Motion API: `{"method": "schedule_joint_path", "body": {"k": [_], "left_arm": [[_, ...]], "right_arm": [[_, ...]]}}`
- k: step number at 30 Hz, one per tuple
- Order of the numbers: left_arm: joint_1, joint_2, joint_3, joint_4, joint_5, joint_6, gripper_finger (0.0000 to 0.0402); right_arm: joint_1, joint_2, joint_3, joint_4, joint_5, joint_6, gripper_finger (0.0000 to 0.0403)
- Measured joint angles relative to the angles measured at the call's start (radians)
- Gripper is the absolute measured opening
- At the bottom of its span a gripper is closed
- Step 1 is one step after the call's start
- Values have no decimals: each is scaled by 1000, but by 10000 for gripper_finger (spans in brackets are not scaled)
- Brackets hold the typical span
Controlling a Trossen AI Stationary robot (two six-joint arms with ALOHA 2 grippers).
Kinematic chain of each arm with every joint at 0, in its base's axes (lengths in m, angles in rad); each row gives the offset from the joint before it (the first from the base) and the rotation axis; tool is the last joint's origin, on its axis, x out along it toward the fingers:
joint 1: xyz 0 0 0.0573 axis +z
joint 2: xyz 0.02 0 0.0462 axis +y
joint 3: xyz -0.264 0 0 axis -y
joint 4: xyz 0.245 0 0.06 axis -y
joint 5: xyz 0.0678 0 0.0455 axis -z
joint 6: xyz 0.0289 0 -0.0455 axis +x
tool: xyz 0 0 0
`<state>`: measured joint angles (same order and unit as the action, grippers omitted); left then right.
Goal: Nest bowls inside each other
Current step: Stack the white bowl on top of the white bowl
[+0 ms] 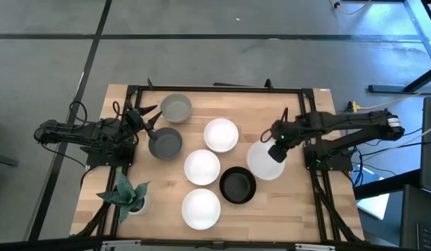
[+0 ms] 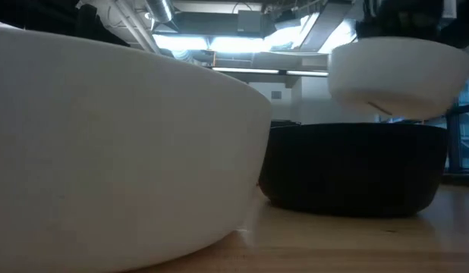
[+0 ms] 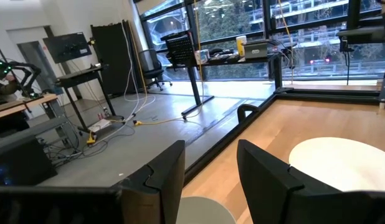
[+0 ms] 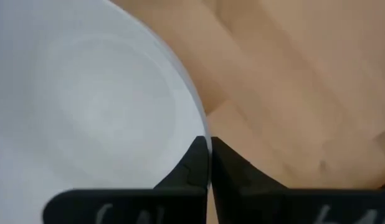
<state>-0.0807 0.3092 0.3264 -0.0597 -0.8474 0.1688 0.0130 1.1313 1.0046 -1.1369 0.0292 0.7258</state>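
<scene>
Carrying round white plain bowl (image 1: pixel 264 160), right pincer (image 1: pixel 276 151) clamped on rim, lifted beside round black bowl (image 1: pixel 238 185); next: move toward upper-middle white bowl, lower. Left pincer (image 1: pixel 147 118) part open, idle.

**Colours on the table**

Four white bowls (image 1: pixel 202 166), two grey bowls (image 1: pixel 176 107) and one black bowl (image 1: pixel 238 185) are seen on pale striped wood (image 1: pixel 299 209). Green, possibly mottled leaves (image 1: pixel 125 192) are shown at lower left.

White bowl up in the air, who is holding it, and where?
The right tool pinches the white bowl by its rim. The left tool holds nothing.
</scene>
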Motion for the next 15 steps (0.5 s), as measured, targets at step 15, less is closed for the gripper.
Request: {"method": "schedule_joint_path", "body": {"k": [15], "left_arm": [[0,0,0,0,0,0,141]], "right_arm": [[-182,373,396,6,6,-492,4]]}}
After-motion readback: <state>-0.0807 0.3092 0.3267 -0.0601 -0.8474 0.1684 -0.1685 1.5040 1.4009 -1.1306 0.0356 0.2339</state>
